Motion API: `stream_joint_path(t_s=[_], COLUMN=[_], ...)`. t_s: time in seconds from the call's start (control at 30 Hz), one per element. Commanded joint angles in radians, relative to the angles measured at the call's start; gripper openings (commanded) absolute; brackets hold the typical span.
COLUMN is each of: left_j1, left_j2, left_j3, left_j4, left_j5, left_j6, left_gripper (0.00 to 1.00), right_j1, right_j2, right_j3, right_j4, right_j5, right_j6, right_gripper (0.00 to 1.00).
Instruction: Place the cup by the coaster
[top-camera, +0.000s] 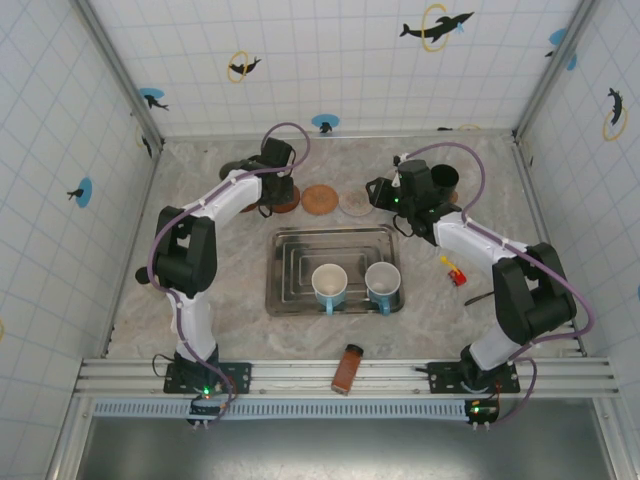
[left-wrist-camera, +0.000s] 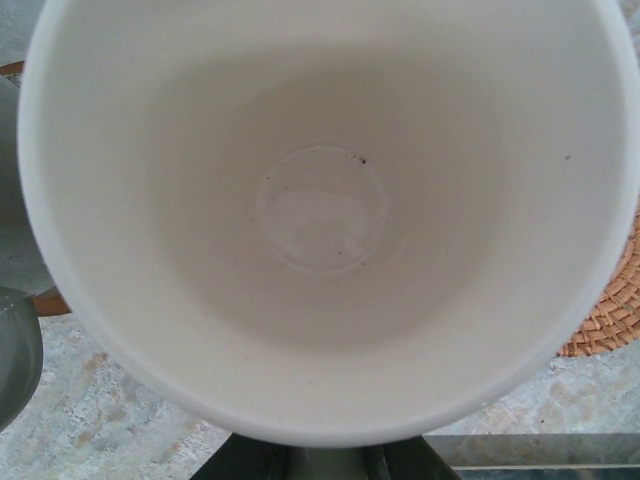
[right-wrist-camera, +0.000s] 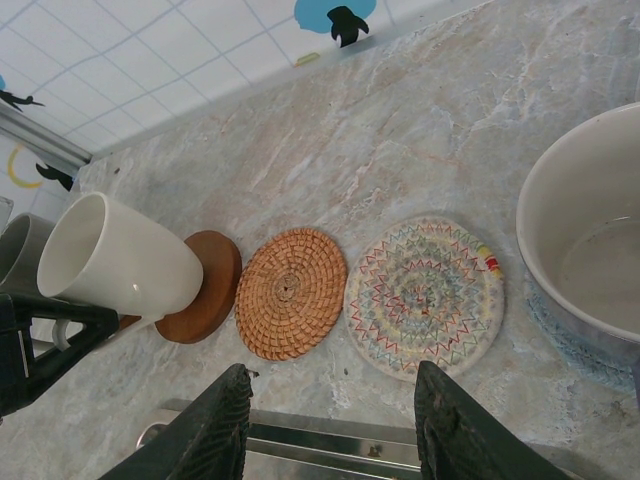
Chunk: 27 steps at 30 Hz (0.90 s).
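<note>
Our left gripper (right-wrist-camera: 55, 340) is closed on the white cup (right-wrist-camera: 120, 262), and it seems to take the cup at the handle side, because a white piece shows between the black fingers. The cup hangs tilted at the back left of the table, its mouth turned away from the round wooden coaster (right-wrist-camera: 208, 285) and its base just over that coaster's edge. We cannot tell whether the base touches the wood. We think the tilt comes from the side grasp, so the cup must be turned upright before it is let go.

The wooden coaster is the first in a row. The woven rattan coaster (right-wrist-camera: 290, 292) touches it, then comes the coloured woven coaster (right-wrist-camera: 425, 295), and then a grey bowl (right-wrist-camera: 590, 235) on its own mat. Our right gripper (right-wrist-camera: 335, 425) waits near this row with its fingers apart and nothing between them, so we judge it has no part in this step.

Two more cups (top-camera: 330, 285) stand in the metal tray (top-camera: 290, 250), nearer to the arms' bases.
</note>
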Motion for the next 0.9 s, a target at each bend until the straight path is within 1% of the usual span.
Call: stream_joint_path(t_s=[0.0,0.87], left_j1=[0.008,0.016], left_j2=[0.001,0.002], left_j3=[0.005,-0.022], left_j4=[0.026,0.031], left_j5=[-0.025,-0.021], left_j6=[0.019,0.015], left_gripper=[0.0,0.0], right_j1=[-0.004,-0.004], right_j2=[0.018,0.021], right_j3=[0.058,0.06], right_j4=[0.021,0.02], right_j5=[-0.003,-0.003], right_j6=[-0.001,0.002], right_gripper=[0.46,0.46])
